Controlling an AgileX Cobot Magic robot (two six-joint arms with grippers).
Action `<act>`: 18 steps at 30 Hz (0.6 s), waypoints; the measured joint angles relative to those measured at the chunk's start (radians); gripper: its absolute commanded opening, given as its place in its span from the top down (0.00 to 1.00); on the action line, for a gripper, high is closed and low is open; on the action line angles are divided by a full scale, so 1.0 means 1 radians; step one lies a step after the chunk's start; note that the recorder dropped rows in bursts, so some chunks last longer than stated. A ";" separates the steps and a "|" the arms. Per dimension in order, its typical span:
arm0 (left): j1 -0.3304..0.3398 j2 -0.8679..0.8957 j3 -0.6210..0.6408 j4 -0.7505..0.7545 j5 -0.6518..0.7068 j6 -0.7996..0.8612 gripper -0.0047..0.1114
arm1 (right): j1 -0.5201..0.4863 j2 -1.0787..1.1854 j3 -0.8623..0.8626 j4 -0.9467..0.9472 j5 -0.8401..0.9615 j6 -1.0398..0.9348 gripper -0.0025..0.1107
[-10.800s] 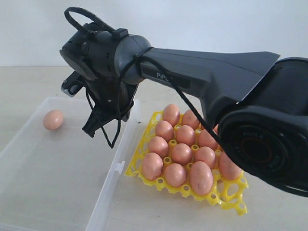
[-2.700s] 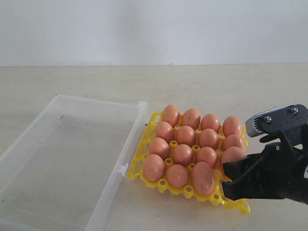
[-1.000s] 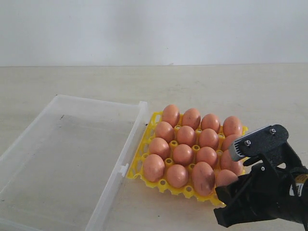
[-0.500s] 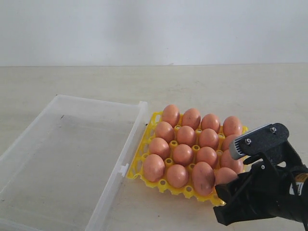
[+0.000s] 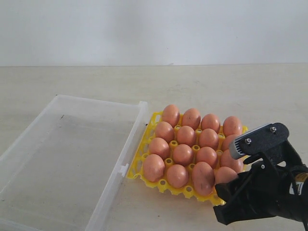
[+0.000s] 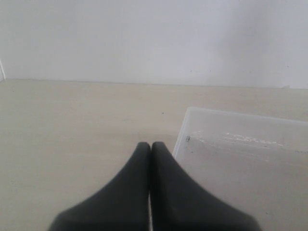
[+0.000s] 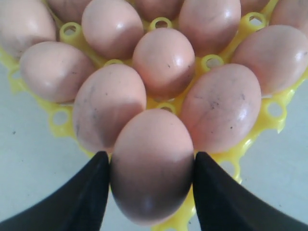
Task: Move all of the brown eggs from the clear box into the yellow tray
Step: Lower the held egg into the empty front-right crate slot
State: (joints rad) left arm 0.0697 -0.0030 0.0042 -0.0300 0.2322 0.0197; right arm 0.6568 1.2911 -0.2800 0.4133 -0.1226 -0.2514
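Observation:
My right gripper point(image 5: 229, 190) is shut on a brown egg point(image 5: 224, 174) at the near right corner of the yellow tray point(image 5: 163, 184). In the right wrist view the egg point(image 7: 151, 187) fills the gap between both black fingers point(image 7: 86, 192), low over the yellow lattice point(image 7: 269, 118). Several brown eggs point(image 5: 183, 154) fill the other cups. No eggs lie in the clear box point(image 5: 62, 163), which sits left of the tray. My left gripper point(image 6: 150, 145) is shut on nothing, hanging beside a corner of the clear box point(image 6: 180, 139). It is out of the exterior view.
Everything stands on a pale wooden table point(image 5: 216, 91) with a white wall behind. The box's small clip tab point(image 5: 123, 169) points toward the tray's left edge. The right arm's black body point(image 5: 269, 192) covers the table's near right corner.
Since the older frames the last egg has left the box, and the right gripper has lowered it to the tray's near right corner. Over the last second almost nothing moved.

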 measured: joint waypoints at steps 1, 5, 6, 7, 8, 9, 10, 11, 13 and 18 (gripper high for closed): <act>0.000 0.000 0.000 0.000 0.000 0.000 1.00 | 0.000 0.000 0.000 0.000 -0.003 -0.002 0.98; 0.000 0.000 0.000 0.000 0.000 0.000 1.00 | 0.000 0.000 0.000 0.000 -0.005 -0.002 0.98; 0.000 0.000 0.000 0.000 0.000 0.000 1.00 | 0.000 0.000 0.000 0.000 -0.005 -0.002 0.98; 0.000 0.000 0.000 0.000 0.000 0.000 1.00 | 0.000 0.000 0.000 0.000 -0.005 -0.002 0.98; 0.000 0.000 0.000 0.000 0.000 0.000 1.00 | 0.000 0.000 0.000 0.000 -0.005 -0.002 0.98; 0.000 0.000 0.000 0.000 0.000 0.000 1.00 | 0.000 0.000 0.000 0.000 -0.005 -0.002 0.98; 0.000 0.000 0.000 0.000 0.000 0.000 1.00 | 0.000 0.000 0.000 0.000 0.000 -0.002 0.98; 0.000 0.000 0.000 0.000 0.000 0.000 1.00 | 0.000 0.000 0.000 0.000 0.002 -0.002 0.98; 0.000 0.000 0.000 0.000 0.000 0.000 1.00 | 0.000 0.000 0.000 0.000 0.009 -0.002 0.98; 0.000 0.000 0.000 0.000 0.000 0.000 1.00 | 0.000 0.000 0.000 0.000 0.010 -0.002 0.98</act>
State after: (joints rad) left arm 0.0697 -0.0030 0.0042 -0.0300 0.2322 0.0197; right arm 0.6568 1.2911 -0.2800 0.4133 -0.1121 -0.2531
